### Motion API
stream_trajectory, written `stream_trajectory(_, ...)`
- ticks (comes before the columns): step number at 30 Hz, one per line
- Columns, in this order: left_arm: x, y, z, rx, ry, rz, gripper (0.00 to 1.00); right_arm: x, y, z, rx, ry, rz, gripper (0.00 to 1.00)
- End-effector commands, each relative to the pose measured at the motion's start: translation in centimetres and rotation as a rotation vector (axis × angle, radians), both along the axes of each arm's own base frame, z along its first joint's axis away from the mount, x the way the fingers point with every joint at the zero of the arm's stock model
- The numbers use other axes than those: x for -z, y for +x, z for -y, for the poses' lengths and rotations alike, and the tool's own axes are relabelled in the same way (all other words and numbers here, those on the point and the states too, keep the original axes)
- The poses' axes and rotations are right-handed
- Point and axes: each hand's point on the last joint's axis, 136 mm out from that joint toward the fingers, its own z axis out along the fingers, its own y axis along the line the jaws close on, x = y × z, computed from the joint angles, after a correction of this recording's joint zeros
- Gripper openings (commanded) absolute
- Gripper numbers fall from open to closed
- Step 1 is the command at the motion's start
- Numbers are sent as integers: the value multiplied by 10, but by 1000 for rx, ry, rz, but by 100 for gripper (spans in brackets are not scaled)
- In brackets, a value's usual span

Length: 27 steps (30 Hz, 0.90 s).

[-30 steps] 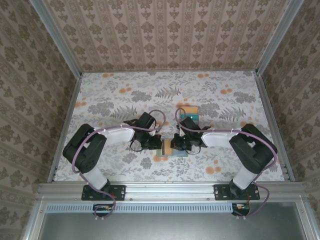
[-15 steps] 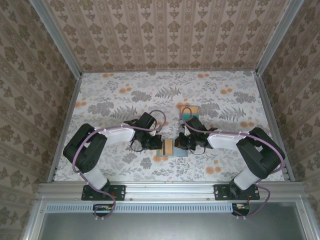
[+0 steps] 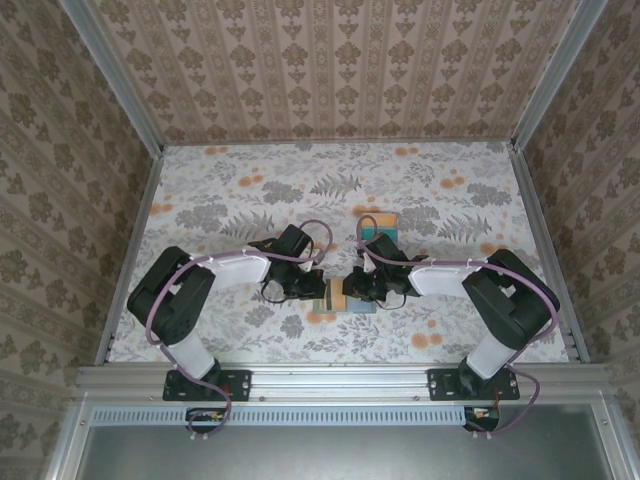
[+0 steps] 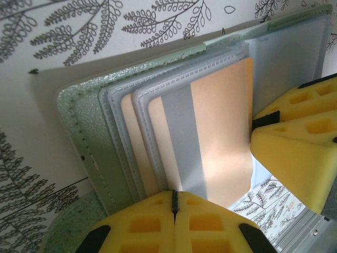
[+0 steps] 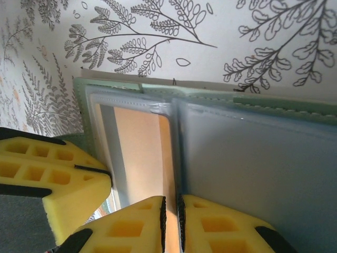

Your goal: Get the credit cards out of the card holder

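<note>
The flat, sage-green folding card holder [image 4: 79,132], grey-blue on its inner face, is lying open on the fern-and-flower patterned table [image 3: 250,190], close to the middle of the near edge and between the two arms. The left gripper [image 4: 172,203] is being held clenched, its yellow ribbed fingers pressed together with no gap. Its tips are being pressed against one end of the holder, where the stitched clear pockets run under them. Nothing is seen being pinched between them. A thin orange credit card [image 4: 221,137] with a grey stripe is being carried in the top pocket. The edge of a second orange card [image 4: 134,142] is showing in the pocket behind it. The right gripper [image 5: 171,208] is being held at the holder's fold, its fingers parted by only a thin slit. A pocket edge is running toward that slit, but whether it is being pinched cannot be told. A small orange-and-teal stack of cards [image 3: 381,222] is lying farther toward the far edge, just behind the right arm's wrist.
</note>
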Motion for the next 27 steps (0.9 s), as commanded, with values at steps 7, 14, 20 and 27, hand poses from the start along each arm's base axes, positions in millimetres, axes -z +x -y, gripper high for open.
stream_trajectory(7, 22, -11, -12, 4, 89, -53, 0, 4, -5, 5, -30, -54, 0, 18)
stream_trajectory(14, 23, -10, -11, 6, 89, -56, 0, 4, -7, -12, -55, 52, -26, 17)
stream_trajectory(20, 23, -10, -11, 8, 90, -54, 0, 3, -6, -19, -62, 91, -29, 15)
stream_trajectory(27, 22, -9, -11, 7, 88, -52, 0, -2, -5, -17, -57, 97, -12, 0)
